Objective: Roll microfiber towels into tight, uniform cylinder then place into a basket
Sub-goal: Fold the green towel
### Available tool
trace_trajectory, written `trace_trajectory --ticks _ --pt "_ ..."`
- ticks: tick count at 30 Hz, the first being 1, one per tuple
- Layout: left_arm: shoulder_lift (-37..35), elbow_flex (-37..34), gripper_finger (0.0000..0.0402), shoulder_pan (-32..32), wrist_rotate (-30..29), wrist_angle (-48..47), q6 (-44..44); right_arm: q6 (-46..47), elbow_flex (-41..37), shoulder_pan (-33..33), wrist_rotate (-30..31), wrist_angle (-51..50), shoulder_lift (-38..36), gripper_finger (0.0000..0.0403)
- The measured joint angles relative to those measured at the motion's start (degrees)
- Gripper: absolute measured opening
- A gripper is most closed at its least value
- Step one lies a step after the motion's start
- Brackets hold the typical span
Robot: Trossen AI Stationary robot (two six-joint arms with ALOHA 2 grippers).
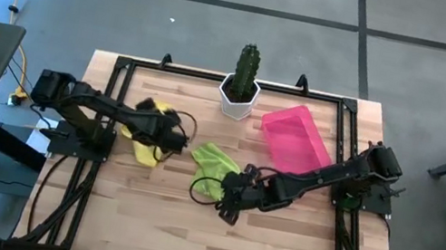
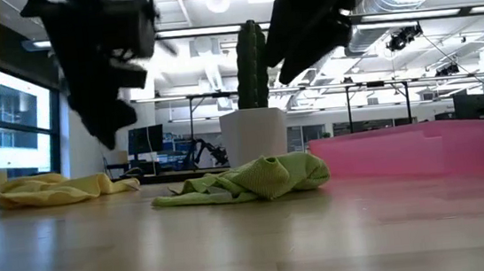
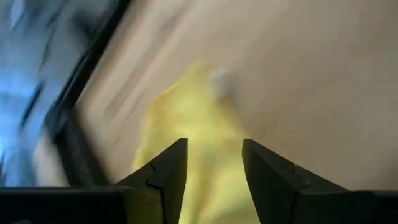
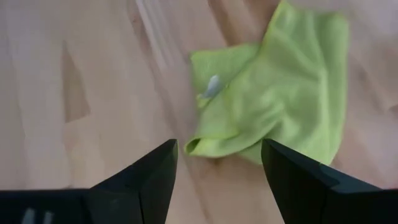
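On the wooden table [image 1: 275,245] both grippers are hovering partly open, left gripper [image 3: 213,163] over the yellow towel [image 3: 193,118], right gripper [image 4: 217,163] before the green towel [image 4: 280,99], both lying crumpled, unrolled, the pink basket [image 1: 296,138] waiting empty.

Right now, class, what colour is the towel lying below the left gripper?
Bright yellow towel, clearest in the left wrist view.

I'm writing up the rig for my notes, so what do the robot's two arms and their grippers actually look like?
Both arms are dark, nearly black, built of slim jointed segments with thin black cables looping alongside. Each sits on a black frame at the table's edge. The left gripper and right gripper each end in two dark wedge-shaped fingers that taper to a point, with no visible markings.
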Motion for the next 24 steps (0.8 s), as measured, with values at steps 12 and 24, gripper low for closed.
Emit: trace_trajectory --ticks 12,24 --pt "0.0 -6.4 0.0145 -8.2 14.2 43.2 45.1 10.9 0.0 3.7 -0.9 -7.1 0.0 0.0226" --pt "1.0 -15.2 0.0145 -7.6 19.3 61.0 51.3 11.2 0.0 6.3 2.5 -6.8 0.0 0.0226"
